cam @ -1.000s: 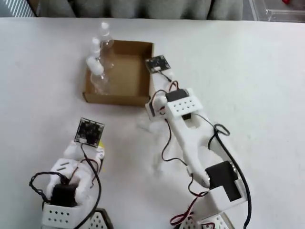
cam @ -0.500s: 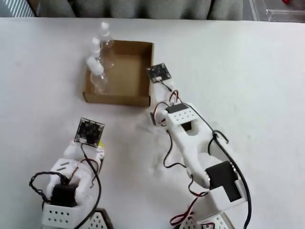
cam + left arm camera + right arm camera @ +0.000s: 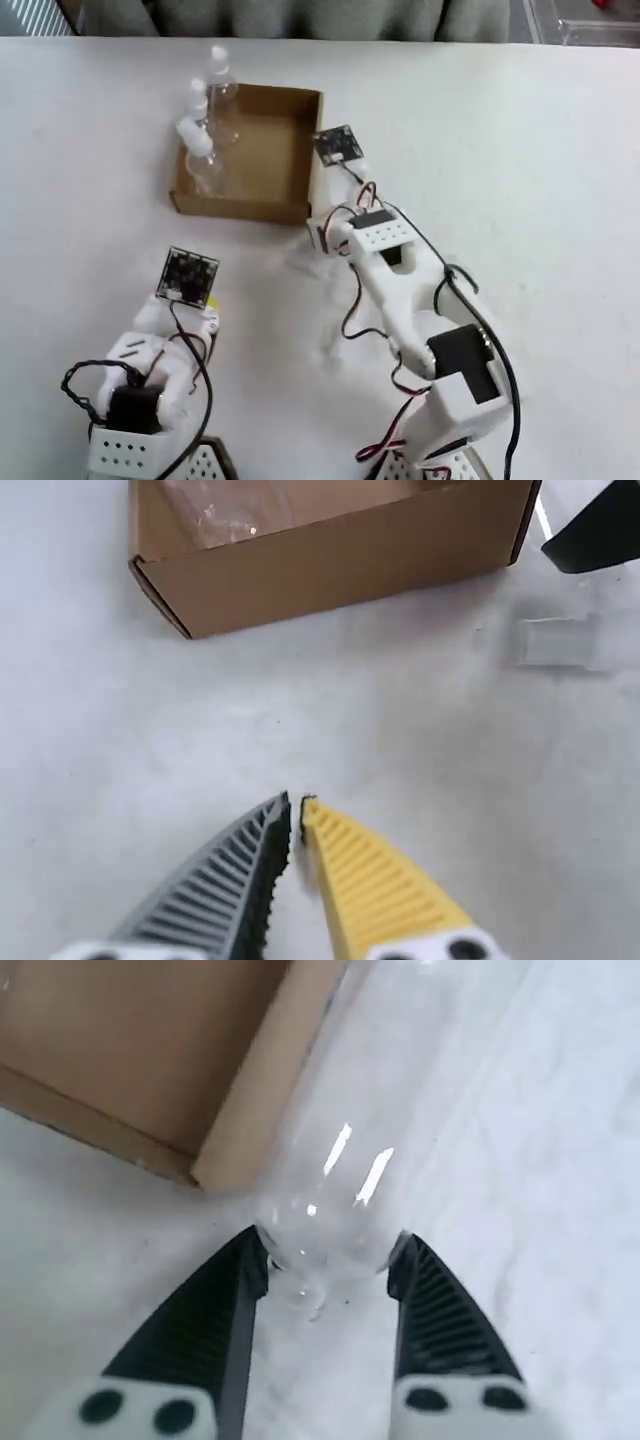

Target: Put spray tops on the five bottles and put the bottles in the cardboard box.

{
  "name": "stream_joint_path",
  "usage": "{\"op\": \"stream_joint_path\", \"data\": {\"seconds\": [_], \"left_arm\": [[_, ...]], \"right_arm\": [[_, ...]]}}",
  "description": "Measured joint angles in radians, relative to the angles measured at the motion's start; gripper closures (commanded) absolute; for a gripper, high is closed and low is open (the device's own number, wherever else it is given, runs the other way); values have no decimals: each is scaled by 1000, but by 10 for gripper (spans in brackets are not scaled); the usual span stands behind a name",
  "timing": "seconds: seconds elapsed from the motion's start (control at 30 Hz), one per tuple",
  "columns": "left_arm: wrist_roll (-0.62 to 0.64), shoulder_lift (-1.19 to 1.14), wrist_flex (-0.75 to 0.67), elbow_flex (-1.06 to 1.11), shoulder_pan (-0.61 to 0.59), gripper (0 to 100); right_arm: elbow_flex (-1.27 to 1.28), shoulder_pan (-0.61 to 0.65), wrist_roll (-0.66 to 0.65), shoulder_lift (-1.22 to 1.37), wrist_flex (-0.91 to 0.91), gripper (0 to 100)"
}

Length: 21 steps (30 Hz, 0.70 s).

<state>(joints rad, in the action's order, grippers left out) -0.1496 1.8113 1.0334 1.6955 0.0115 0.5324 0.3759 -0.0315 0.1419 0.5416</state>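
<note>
A clear bottle (image 3: pixel 350 1160) without a top lies on the white table beside the cardboard box's (image 3: pixel 245 208) front right corner; the left wrist view shows the bottle (image 3: pixel 558 640) there too. My right gripper (image 3: pixel 328 1250) is open, one black fingertip on each side of the bottle's end; whether they touch it I cannot tell. Three bottles with spray tops (image 3: pixel 200 125) stand along the box's left side. My left gripper (image 3: pixel 297 810) rests shut and empty, low over the table in front of the box (image 3: pixel 330 570).
The right arm (image 3: pixel 400 290) stretches from the table's near edge to the box corner. The left arm (image 3: pixel 140 385) sits folded at the near left. A clear container (image 3: pixel 590 25) stands at the far right. Open table lies to the right.
The right arm has moved only slightly, still close to the box's front right corner. The box has shifted slightly left. The left arm has not moved.
</note>
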Motion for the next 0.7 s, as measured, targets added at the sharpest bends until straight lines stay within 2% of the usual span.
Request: {"op": "stream_joint_path", "data": {"seconds": [0.33, 0.7], "left_arm": [[0, 0, 0, 0, 0, 978], [0, 0, 0, 0, 0, 978]], "right_arm": [[2, -150, -3, -43, 40, 984], [3, -394, -180, -264, 339, 984]]}}
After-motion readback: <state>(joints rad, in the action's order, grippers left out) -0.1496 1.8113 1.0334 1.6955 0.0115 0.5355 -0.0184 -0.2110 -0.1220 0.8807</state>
